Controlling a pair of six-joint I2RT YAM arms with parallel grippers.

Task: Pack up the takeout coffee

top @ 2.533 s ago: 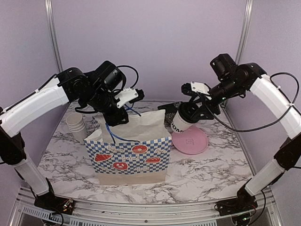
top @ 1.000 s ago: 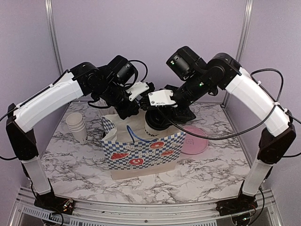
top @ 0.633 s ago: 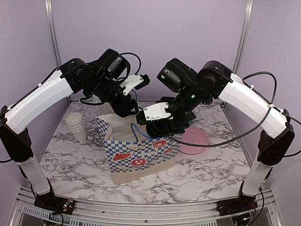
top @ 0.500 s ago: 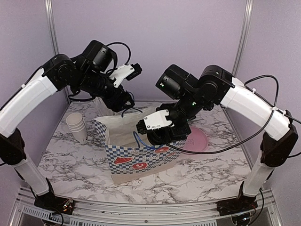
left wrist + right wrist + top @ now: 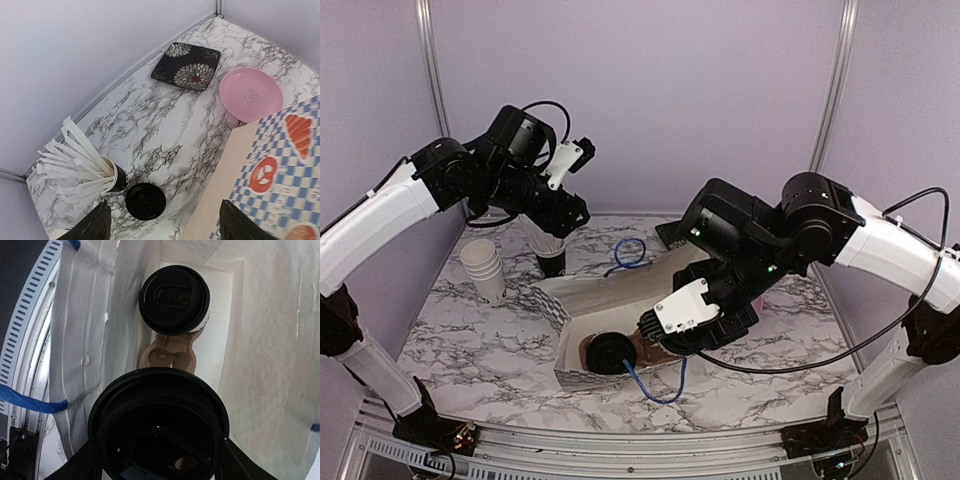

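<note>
We see one lidded cup held between the fingers of the right gripper, inside the paper bag standing tilted on the table. The other lidded cup sits deeper in the bag, beside a brown cardboard cup carrier. The left gripper hangs wide open, empty.

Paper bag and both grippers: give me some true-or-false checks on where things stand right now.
1. A white paper cup with a black plastic lid already sits in the blue-checkered paper bag. True.
2. The right gripper is empty. False: it grips a second black-lidded cup.
3. The left gripper is open, holding nothing. True.
4. The pink round plate is in the bag. False: it lies on the marble table, beside a black flowered square plate.
</note>
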